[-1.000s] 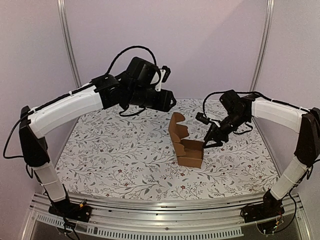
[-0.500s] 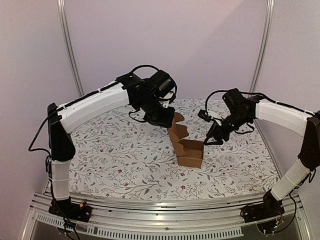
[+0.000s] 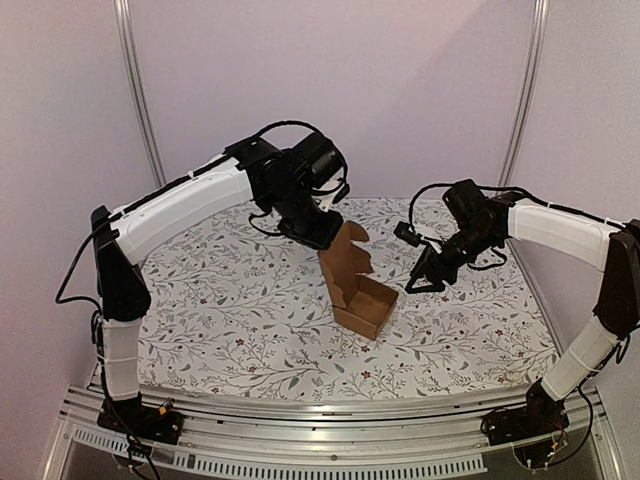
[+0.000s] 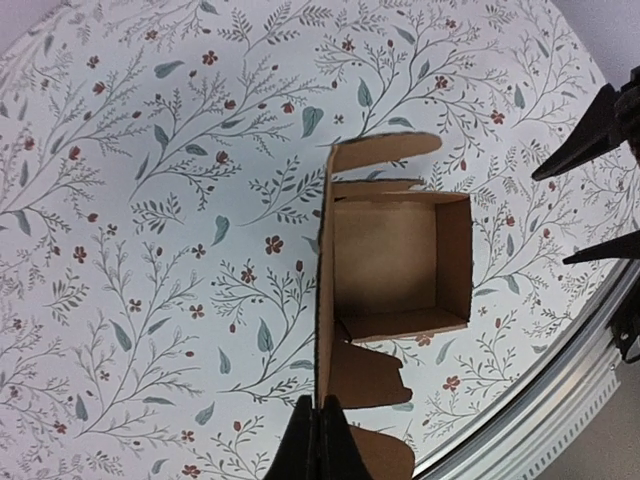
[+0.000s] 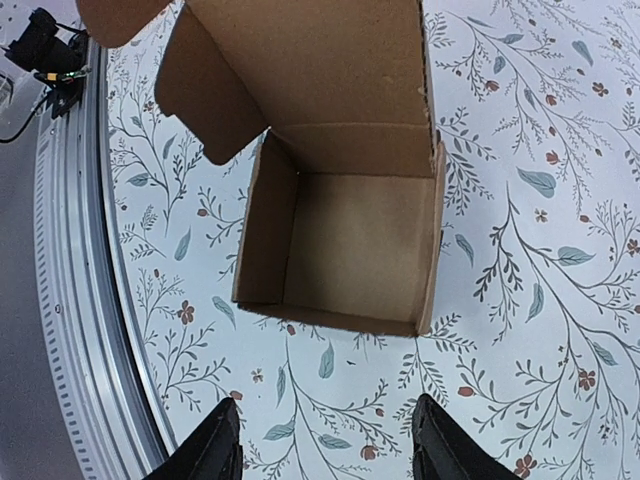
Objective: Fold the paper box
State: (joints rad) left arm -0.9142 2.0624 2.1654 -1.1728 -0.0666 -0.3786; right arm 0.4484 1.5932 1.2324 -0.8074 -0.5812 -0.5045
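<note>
The paper box [image 3: 362,302] is a brown cardboard cube with an open top. It sits mid-table, with its lid flap standing upright on the far-left side. My left gripper [image 3: 334,232] is shut on the top edge of that lid; in the left wrist view the fingers [image 4: 305,445] pinch the thin cardboard edge of the box [image 4: 400,270]. My right gripper [image 3: 421,281] hovers just right of the box, open and holding nothing. The right wrist view shows the box [image 5: 350,235] ahead of the open right gripper [image 5: 325,405], not touching it.
A floral cloth [image 3: 230,300] covers the table. An aluminium rail [image 3: 330,420] runs along the near edge, and two upright frame posts [image 3: 135,90] stand at the back corners. The right gripper's black fingers [image 4: 590,145] show at the right edge of the left wrist view.
My left arm swung down to the box and closed on the lid's top edge. The box has shifted left and turned slightly. The right gripper has barely moved.
</note>
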